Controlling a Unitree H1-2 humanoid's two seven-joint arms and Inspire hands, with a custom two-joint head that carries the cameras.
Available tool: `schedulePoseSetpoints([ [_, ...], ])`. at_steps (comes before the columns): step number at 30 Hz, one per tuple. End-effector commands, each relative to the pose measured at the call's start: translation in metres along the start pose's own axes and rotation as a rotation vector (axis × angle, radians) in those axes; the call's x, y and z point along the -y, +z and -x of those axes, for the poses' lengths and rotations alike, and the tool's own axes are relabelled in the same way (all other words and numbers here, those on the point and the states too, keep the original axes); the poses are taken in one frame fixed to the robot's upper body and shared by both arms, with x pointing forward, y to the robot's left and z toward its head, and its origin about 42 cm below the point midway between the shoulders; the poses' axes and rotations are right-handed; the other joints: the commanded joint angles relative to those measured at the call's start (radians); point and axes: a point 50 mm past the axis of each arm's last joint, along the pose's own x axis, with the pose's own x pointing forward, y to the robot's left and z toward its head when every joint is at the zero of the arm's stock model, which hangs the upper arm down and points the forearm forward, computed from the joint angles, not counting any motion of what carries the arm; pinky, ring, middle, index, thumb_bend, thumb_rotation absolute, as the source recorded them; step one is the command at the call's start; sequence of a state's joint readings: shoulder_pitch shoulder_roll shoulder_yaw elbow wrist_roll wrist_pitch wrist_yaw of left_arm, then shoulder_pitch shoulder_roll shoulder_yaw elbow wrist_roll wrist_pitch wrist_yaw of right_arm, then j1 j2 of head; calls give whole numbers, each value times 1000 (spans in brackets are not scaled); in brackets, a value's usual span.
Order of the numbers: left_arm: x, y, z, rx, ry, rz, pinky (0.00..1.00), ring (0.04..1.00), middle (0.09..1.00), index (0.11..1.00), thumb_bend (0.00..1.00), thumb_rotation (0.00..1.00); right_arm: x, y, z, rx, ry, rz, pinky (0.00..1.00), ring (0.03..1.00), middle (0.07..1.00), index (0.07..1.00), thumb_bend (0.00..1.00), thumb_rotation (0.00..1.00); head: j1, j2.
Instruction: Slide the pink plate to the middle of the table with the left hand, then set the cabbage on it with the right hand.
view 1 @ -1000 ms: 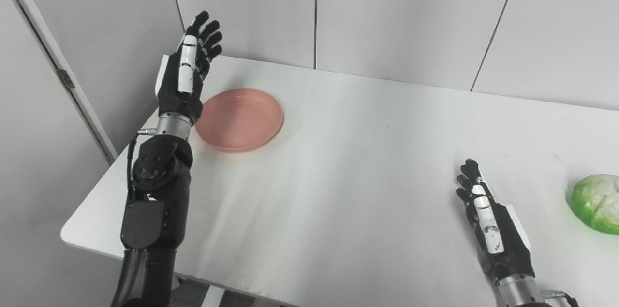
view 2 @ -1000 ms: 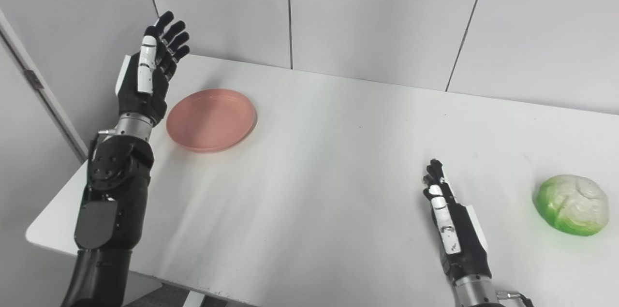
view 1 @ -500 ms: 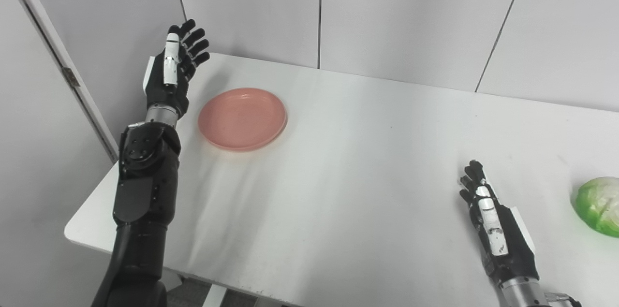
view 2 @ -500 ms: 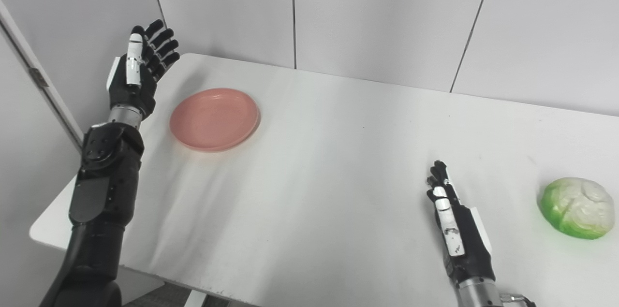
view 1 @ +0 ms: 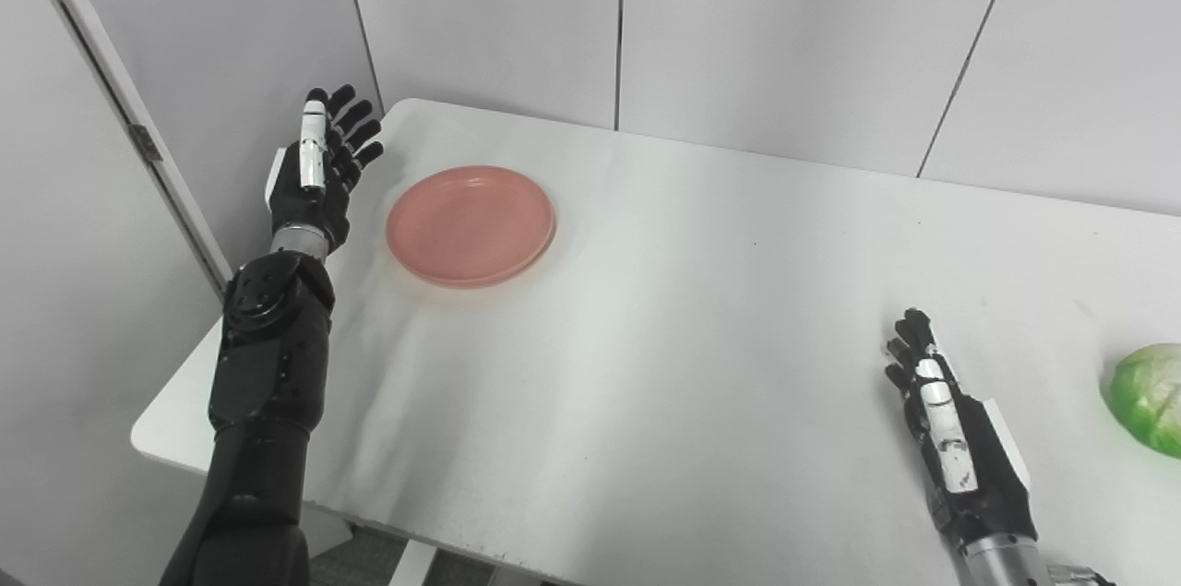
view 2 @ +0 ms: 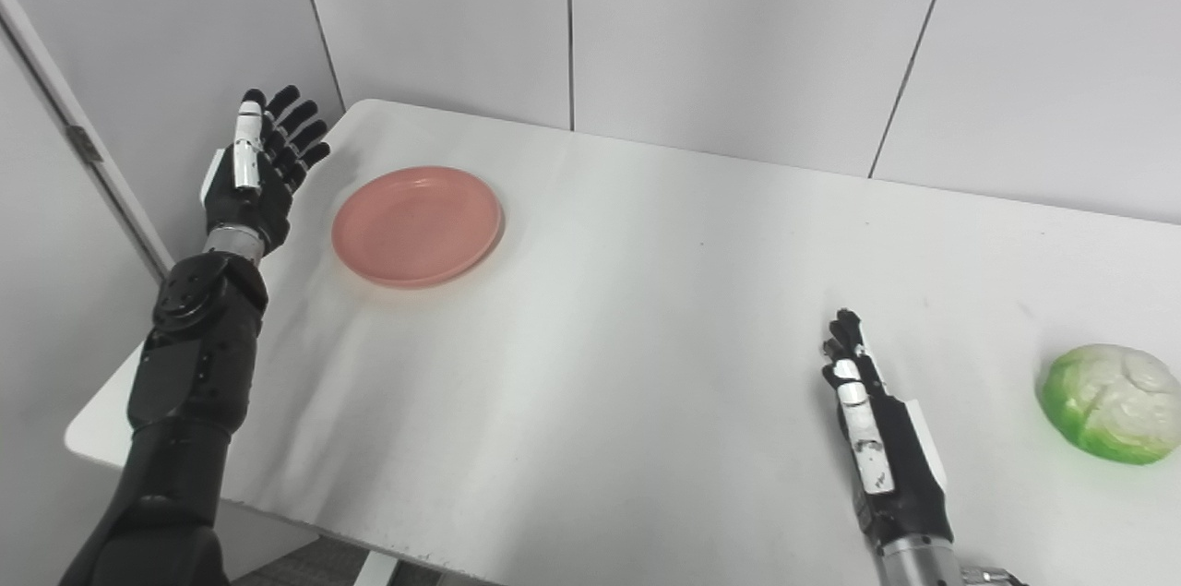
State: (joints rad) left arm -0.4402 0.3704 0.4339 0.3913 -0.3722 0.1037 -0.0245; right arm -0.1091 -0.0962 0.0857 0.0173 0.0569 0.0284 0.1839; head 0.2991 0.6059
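**Lowering my left hand beside the plate, nothing pushed yet**

Looking through the left eye view first: my left hand (view 1: 318,175) now sits lower and further out past the table's left edge than a second ago, when it was raised higher and nearer the plate's rim. Its fingers are spread, holding nothing. The whole picture has also drifted a little, so my head has turned; the pink plate (view 1: 471,224) lies where it lay, at the far left of the table (view 1: 664,337), well short of the middle. I judge the slide has not begun: my hand is lining up on the plate's outer side, just beside it and not touching. My right hand (view 1: 955,438) is turned on its edge near the front right, fingers straight and empty. The cabbage (view 1: 1147,397) is cut off by the picture's right edge here.

Turning to the right eye view: the cabbage (view 2: 1105,415) shows whole, a rounded green-and-white head resting on the table, apart from my right hand (view 2: 876,452). The bare strip of table between my left hand (view 2: 254,171) and the plate (view 2: 417,224) reads wider here.
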Motion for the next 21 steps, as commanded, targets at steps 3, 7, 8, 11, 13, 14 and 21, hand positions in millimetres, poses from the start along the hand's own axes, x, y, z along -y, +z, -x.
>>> schedulePoseSetpoints([
  [3,-4,31,-15,102,2,-8,869,866,873,860,470,1000,0,-13,9,-55,-5,-6,1000,1000,1000,1000,213,1000,0,2],
  [7,-5,23,-14,85,12,-2,865,862,867,859,467,1000,0,-12,10,-51,-5,-7,1000,1000,1000,1000,208,1000,-1,6],
  [8,-6,21,-14,80,12,-1,864,862,867,859,466,1000,0,-12,10,-50,-4,-7,1000,1000,1000,1000,208,1000,-1,7],
  [11,-6,15,-15,68,12,4,871,870,873,862,465,1000,-1,-11,10,-53,-7,-12,1000,1000,1000,1000,210,1000,-3,9],
  [13,-6,12,-16,63,18,3,874,872,874,860,463,1000,-1,-11,10,-54,-7,-12,1000,1000,1000,1000,208,1000,-5,10],
  [14,-6,11,-16,62,20,1,872,872,873,858,464,1000,-1,-11,10,-54,-6,-12,1000,1000,1000,1000,208,1000,-5,10],
  [21,-10,-5,-17,12,44,-7,881,871,867,854,465,1000,-1,-12,10,-54,-7,-11,1000,1000,1000,1000,209,1000,-9,16],
])
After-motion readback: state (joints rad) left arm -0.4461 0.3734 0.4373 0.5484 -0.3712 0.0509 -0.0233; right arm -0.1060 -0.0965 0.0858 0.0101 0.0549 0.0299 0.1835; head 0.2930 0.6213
